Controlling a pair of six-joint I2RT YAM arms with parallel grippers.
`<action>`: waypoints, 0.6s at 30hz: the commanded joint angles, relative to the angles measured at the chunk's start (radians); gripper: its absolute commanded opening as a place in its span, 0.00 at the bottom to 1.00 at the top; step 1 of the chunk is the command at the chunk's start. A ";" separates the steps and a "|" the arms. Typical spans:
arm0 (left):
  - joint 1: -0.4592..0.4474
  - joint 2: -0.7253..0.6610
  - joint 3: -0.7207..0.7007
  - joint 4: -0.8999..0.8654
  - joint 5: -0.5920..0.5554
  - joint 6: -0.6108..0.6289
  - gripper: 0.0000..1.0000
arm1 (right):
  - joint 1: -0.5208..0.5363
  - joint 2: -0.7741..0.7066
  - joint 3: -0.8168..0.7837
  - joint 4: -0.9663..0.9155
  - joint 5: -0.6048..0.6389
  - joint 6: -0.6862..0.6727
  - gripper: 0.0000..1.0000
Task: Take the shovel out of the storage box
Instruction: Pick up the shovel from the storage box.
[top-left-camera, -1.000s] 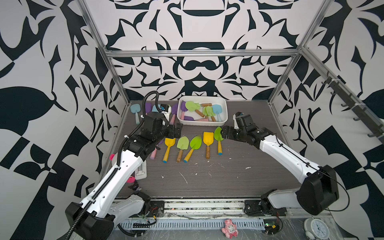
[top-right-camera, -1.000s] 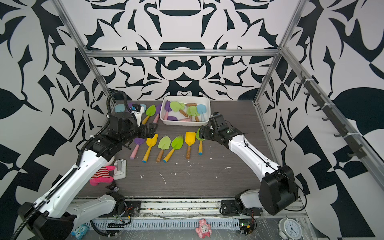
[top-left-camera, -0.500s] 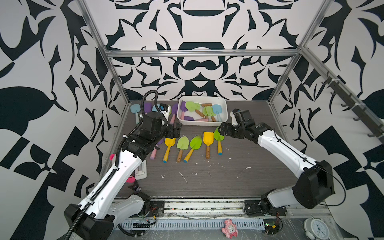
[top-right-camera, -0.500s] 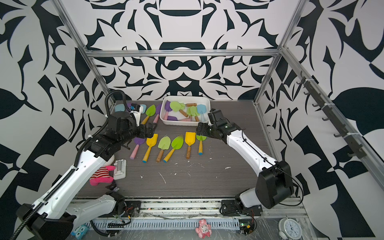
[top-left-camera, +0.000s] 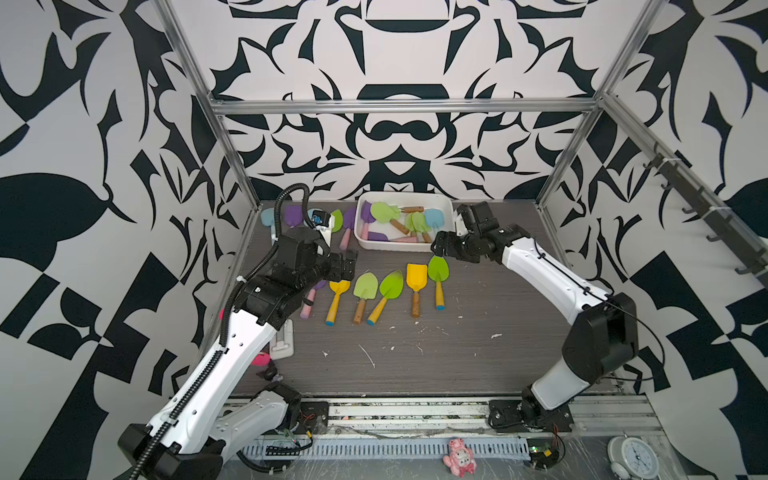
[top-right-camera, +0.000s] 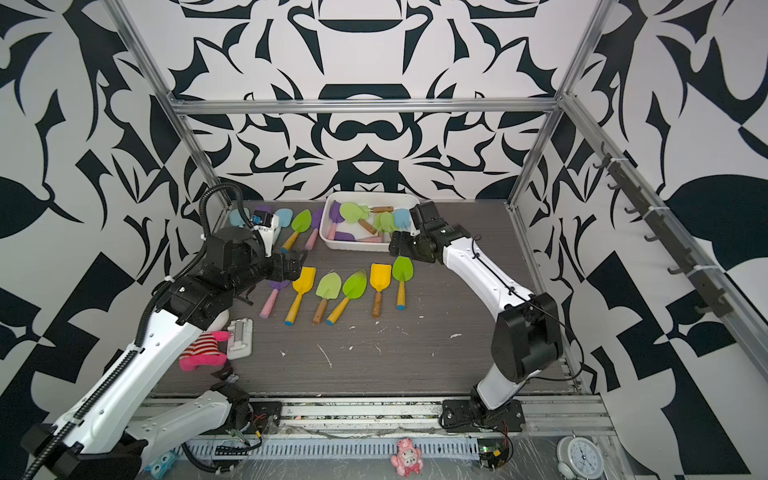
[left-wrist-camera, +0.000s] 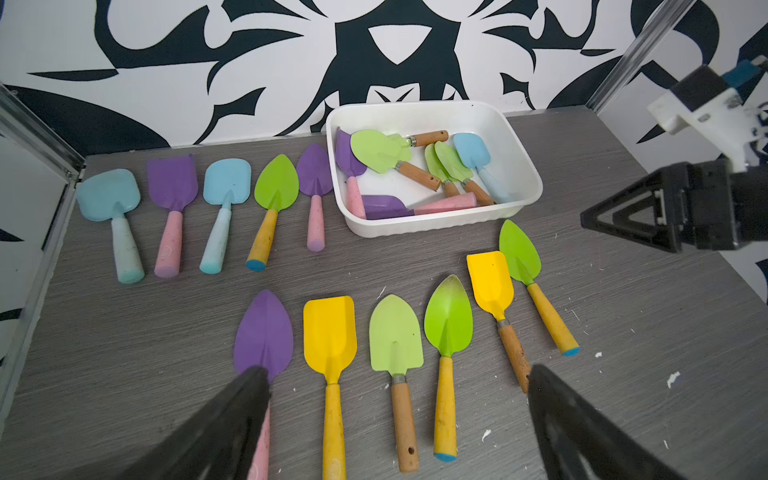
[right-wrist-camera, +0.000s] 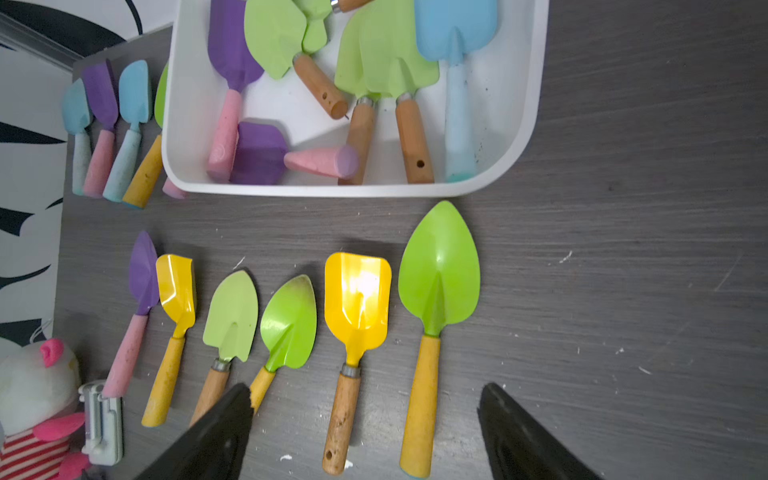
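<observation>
Left tool (top-left-camera: 348, 268) gapes wide, empty, hovering over the purple shovel (left-wrist-camera: 264, 332) at the row's end, likely parked clear. Unloaded shovels (top-left-camera: 390, 284) lie in rows on the surface (top-left-camera: 457, 345), blades toward the back. Storage box (top-left-camera: 390, 248) sits at the rear with a jumbled pile inside. Right tool (top-left-camera: 439, 248) — jaws apart, holding nothing — hangs by the box's near corner, probably lining up on the blue shovel (right-wrist-camera: 455, 29).

Left arm (top-left-camera: 232, 353) and right arm (top-left-camera: 548, 278) are white with black joints.
</observation>
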 joint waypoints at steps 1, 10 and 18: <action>-0.002 -0.024 0.028 -0.049 -0.015 0.013 0.99 | -0.013 0.067 0.118 -0.046 0.002 -0.035 0.86; -0.003 -0.064 0.022 -0.110 -0.023 0.011 0.99 | -0.043 0.376 0.485 -0.172 0.015 -0.084 0.75; -0.002 -0.104 0.012 -0.158 -0.028 -0.009 0.99 | -0.060 0.566 0.713 -0.215 0.036 -0.106 0.73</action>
